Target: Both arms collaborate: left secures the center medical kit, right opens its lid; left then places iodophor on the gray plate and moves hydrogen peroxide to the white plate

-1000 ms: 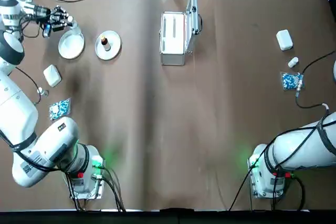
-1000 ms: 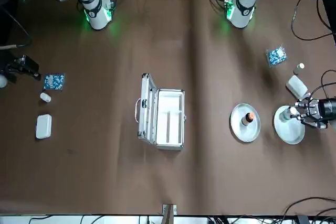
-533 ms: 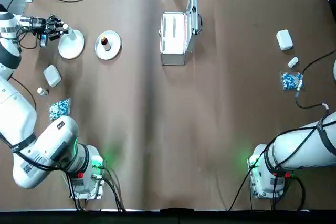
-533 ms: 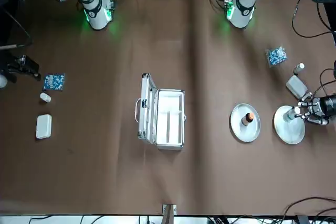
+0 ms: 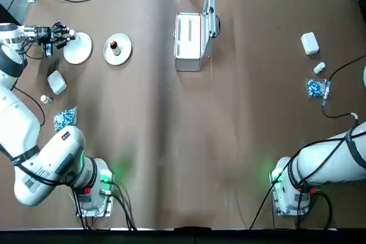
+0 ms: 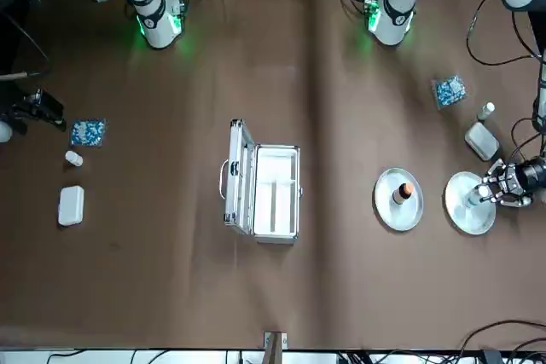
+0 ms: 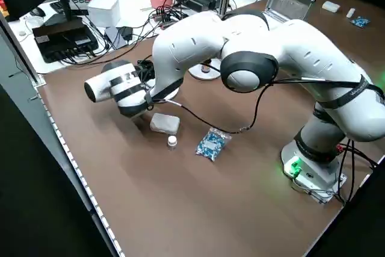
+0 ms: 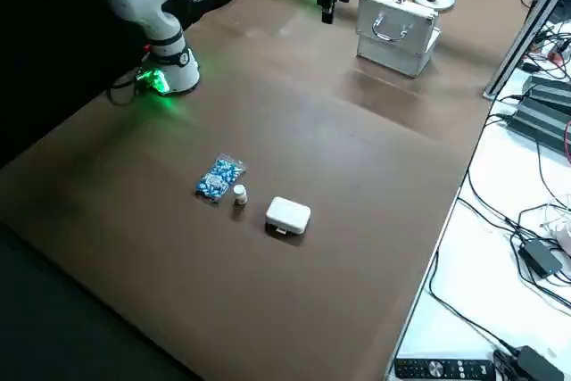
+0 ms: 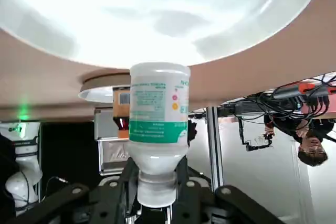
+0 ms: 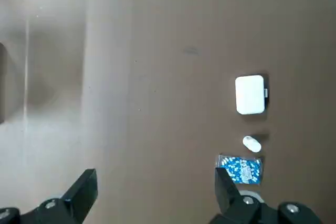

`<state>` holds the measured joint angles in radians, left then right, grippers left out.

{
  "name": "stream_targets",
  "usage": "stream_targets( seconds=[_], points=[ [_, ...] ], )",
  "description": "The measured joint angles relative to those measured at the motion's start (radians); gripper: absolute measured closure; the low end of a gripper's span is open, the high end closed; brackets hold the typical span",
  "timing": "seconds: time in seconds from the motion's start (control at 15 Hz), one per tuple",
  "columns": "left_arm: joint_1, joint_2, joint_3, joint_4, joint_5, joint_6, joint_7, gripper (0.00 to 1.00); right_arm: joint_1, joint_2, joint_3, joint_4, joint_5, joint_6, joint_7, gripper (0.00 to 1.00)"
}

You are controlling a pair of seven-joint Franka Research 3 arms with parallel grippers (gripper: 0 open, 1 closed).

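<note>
Starting at the far left of the top view, the left tool point(image 5: 64, 34) sits at the left edge of the white plate point(image 5: 80, 50), clenched on the hydrogen peroxide point(image 9: 157, 124); the left wrist view shows the fingers point(image 9: 126, 182) pinching the bottle around its cap end, with the teal band just above them and the plate's pale surface filling the view beyond. From the top I honestly can't tell whether the bottle is touching the plate or just above it. Near that plate on the robot's side there's a small rounded white case point(image 5: 56, 82), then a tiny vial point(image 5: 45, 100) and a blue-speckled packet point(image 5: 64, 118) closer to the left arm's base. Just right of the white plate is the gray plate point(image 5: 118, 50), with the iodophor point(image 5: 114, 44) standing upright on it, brown body and pale orange cap. Moving to the middle of the bench point(image 5: 183, 141), the medical kit point(image 5: 189, 41) lies open, white inside showing, and the lid point(image 5: 210, 12) stands up along its right side. Over on the right there's another white case point(image 5: 309, 43), a vial point(image 5: 319, 68) and a second blue packet point(image 5: 317, 88). The right tool point(image 10: 157, 198) hangs well clear of the kit above bare bench, released, with nothing between its fingers.
</note>
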<state>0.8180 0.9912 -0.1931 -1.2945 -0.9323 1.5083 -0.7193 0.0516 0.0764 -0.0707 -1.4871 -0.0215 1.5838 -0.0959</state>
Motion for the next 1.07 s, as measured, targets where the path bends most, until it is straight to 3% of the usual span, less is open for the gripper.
stream_targets(
  seconds=[1.07],
  points=[
    [0.033,0.039,0.016,0.0,0.0,0.005,0.015,0.65,0.0,0.0,0.001,0.0,0.0,0.001,0.0,0.01]
  ],
)
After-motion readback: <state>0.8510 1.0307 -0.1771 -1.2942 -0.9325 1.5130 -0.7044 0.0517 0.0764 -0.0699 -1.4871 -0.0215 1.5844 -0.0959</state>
